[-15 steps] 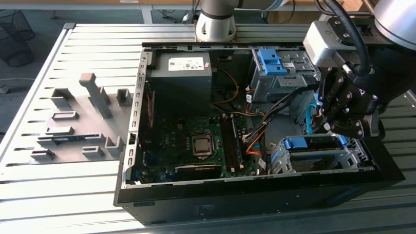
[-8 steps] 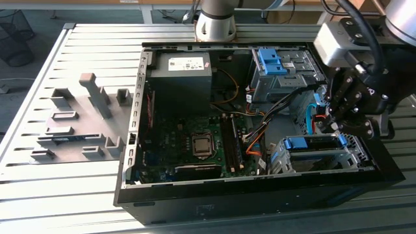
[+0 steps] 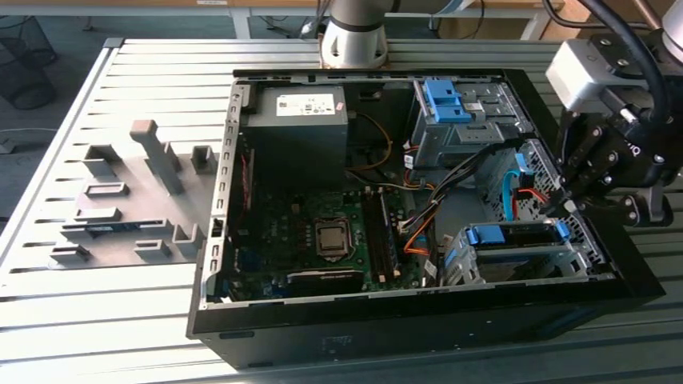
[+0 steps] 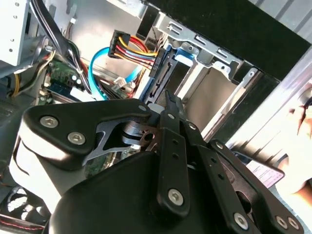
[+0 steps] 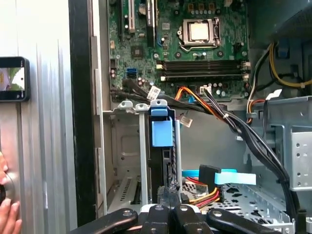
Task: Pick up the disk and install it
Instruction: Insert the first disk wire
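Fingertips (image 4: 169, 103) pressed together, pinching nothing; aimed at the end of the disk (image 5: 161, 132), touching or just short of it, cannot tell which. Gripper (image 3: 562, 204) hangs over the case (image 3: 427, 320) at the exterior view's right, above the near cage (image 3: 469, 256).

Stands on edge in that cage, the disk, blue rail uppermost in the first wrist view, most of its length already between the cage walls. Looks like the install step, late on: picked up and slotted, seating likely not finished or only just so. Cannot judge from here whether the rails have latched.

Close beside the gripper, a bundle of cables (image 5: 209, 105) and a blue ribbon cable (image 5: 234, 178), running across the floor of the case toward the board (image 5: 195, 48).

Calls for a straight push along the cage's slot, no tilt, so the rails do not bind; calls also for keeping clear of the cables.
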